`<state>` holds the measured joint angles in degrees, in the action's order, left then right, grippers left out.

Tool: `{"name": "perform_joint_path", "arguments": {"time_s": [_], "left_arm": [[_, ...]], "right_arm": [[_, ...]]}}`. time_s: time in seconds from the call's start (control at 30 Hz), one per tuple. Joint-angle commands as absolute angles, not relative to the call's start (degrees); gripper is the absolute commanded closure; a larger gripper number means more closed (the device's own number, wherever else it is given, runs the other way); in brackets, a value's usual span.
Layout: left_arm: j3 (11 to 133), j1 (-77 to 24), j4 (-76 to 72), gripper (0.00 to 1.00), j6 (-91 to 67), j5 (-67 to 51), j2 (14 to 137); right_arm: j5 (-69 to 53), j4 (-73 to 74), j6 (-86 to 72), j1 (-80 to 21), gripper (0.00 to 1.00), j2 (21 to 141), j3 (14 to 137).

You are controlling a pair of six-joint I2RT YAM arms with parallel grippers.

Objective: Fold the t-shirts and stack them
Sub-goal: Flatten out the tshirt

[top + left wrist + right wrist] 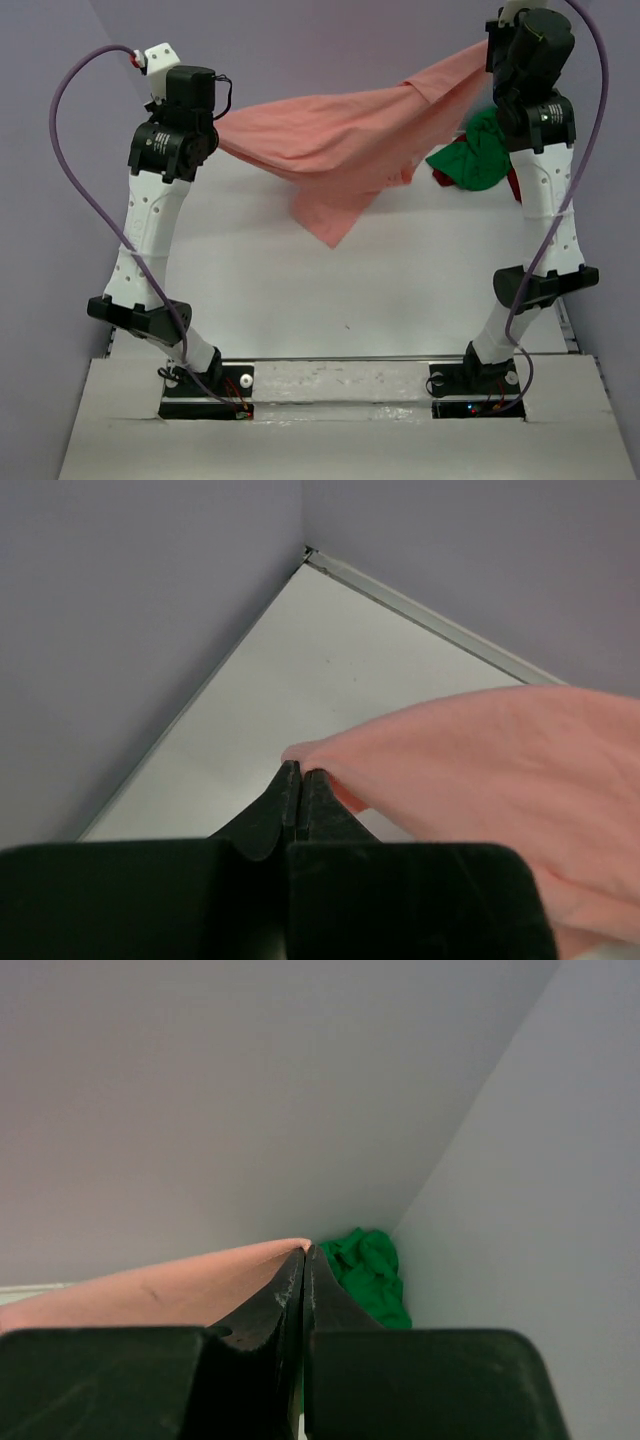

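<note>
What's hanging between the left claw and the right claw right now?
The salmon pink t-shirt, pinched by the left claw and the right claw, sags between them; the top view shows it.

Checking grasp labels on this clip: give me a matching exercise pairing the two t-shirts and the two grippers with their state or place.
1. pink t-shirt
2. green t-shirt
3. left gripper
4. right gripper

A. crumpled heap, far right
B. shut on pink cloth, green heap just beyond
C. hanging stretched between both grippers
D. shut on pink cloth, table corner beyond

Pairs: 1-C, 2-A, 3-D, 4-B
</note>
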<state>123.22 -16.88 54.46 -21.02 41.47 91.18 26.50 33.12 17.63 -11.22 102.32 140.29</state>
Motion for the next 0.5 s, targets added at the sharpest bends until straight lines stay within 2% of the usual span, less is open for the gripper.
{"name": "perform_joint_path", "arguments": {"time_s": [0.0, 0.17, 0.47], "left_arm": [[120.51, -17.23, 50.55, 1.0, -18.99, 38.42, 83.34], [110.77, -17.49, 45.27, 1.0, -18.72, 33.58, 74.72], [106.26, -18.02, 48.25, 1.0, -20.39, 34.72, 69.35]], "right_arm": [[26.54, 27.25, 17.75, -10.9, 1.0, 94.58, 141.42], [25.31, 27.16, 16.61, -10.9, 1.0, 89.39, 137.48], [23.73, 30.32, 13.89, -10.9, 1.0, 84.99, 137.19]]}}
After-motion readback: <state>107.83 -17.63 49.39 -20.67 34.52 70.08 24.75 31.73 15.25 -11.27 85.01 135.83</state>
